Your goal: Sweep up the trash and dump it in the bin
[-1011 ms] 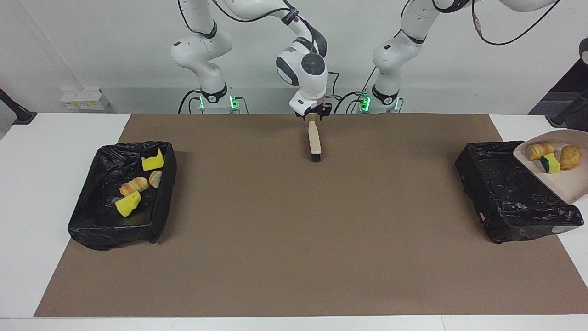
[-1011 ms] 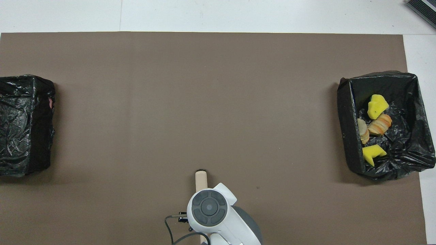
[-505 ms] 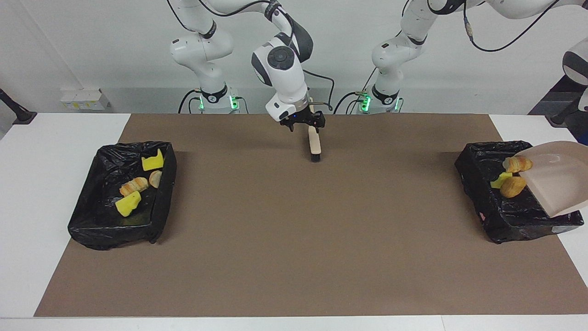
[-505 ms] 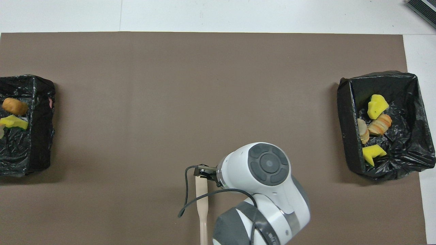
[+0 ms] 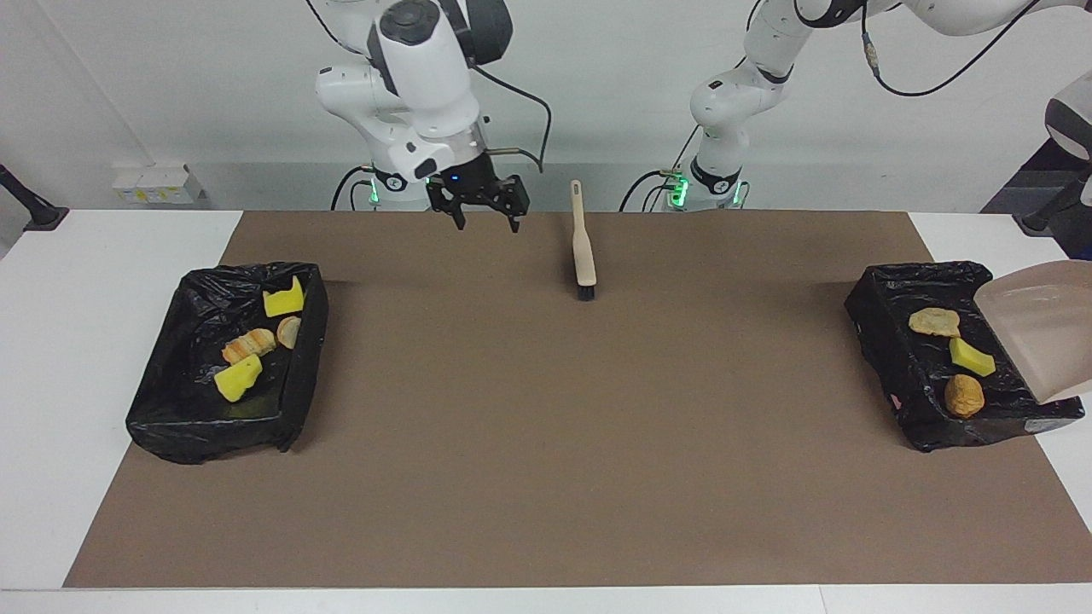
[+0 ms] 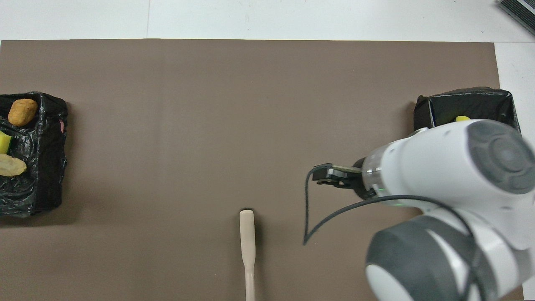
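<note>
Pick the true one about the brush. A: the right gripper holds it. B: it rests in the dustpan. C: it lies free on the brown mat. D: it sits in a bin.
C: the brush lies alone on the brown mat, with the open right gripper raised beside it, holding nothing.

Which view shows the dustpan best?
Facing view: the beige dustpan shows tilted over the bin at the left arm's end, cut off by the frame edge. Overhead view shows only that bin, no dustpan.

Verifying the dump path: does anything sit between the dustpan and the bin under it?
Nothing visible does. The dustpan hangs tilted over the bin at the left arm's end of the table, and three scraps lie inside it.
</note>
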